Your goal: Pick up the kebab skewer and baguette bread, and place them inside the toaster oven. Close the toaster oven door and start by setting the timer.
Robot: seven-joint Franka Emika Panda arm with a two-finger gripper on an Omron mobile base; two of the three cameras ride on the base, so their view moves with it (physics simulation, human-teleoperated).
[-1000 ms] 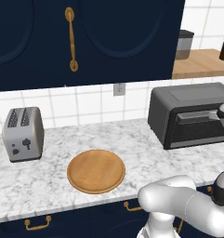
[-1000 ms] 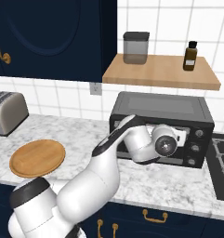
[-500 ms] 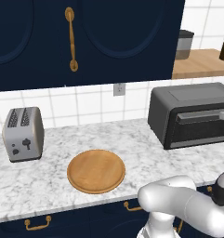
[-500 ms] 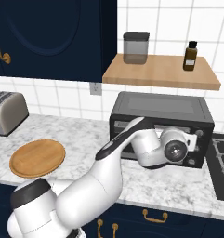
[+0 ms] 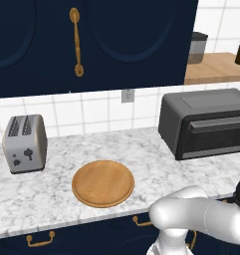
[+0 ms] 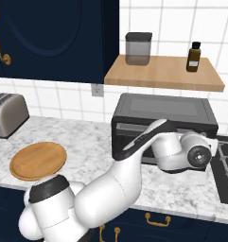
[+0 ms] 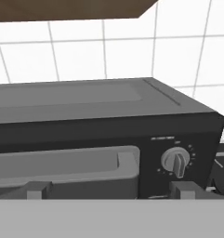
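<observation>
The toaster oven (image 5: 206,124) stands dark grey at the counter's right end. Its door (image 5: 213,137) is shut, and the bar handle (image 7: 62,162) crosses the lower left of the hand view. The timer knob (image 7: 176,161) sits on the panel to the right of the door. My gripper (image 7: 108,189) is open and close in front of the oven, level with the handle, with nothing between its fingertips (image 7: 181,188). In the right base view my hand (image 6: 195,152) hangs before the oven's right front. The kebab skewer and the baguette bread are out of view.
A round wooden board (image 5: 103,183) lies at the counter's front middle and a silver two-slot toaster (image 5: 24,143) stands at the left. A wooden shelf (image 6: 162,73) above the oven carries a jar (image 6: 138,48) and a bottle (image 6: 194,56). A stove (image 6: 226,170) adjoins the oven's right.
My hand has slid to the right along the oven's front, leaving the left base view's right edge. The oven door stays shut.
</observation>
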